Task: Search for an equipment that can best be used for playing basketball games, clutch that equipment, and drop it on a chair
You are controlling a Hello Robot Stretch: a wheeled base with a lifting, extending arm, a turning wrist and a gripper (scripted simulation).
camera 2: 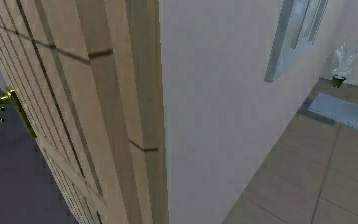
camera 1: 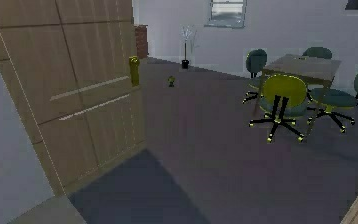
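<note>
Ahead, far left, a wooden door (camera 1: pixel 67 95) with its brass handle (camera 1: pixel 133 70). Next, a small dark blob (camera 1: pixel 171 81) on the floor near a potted plant (camera 1: pixel 186 50); I cannot tell if that is the basketball. Further right, a yellow office chair (camera 1: pixel 282 95) before a table (camera 1: pixel 302 66), with teal chairs (camera 1: pixel 337 98) around it. To the side, the door edge (camera 2: pixel 137 110), then a grey wall (camera 2: pixel 217 110) and a window (camera 2: pixel 297 30). As for my gripper, I cannot tell how its fingers stand or where these things lie from it.

House room: wooden door (camera 1: pixel 77 95), table (camera 1: pixel 305 68), wheeled chairs (camera 1: pixel 284 93)
</note>
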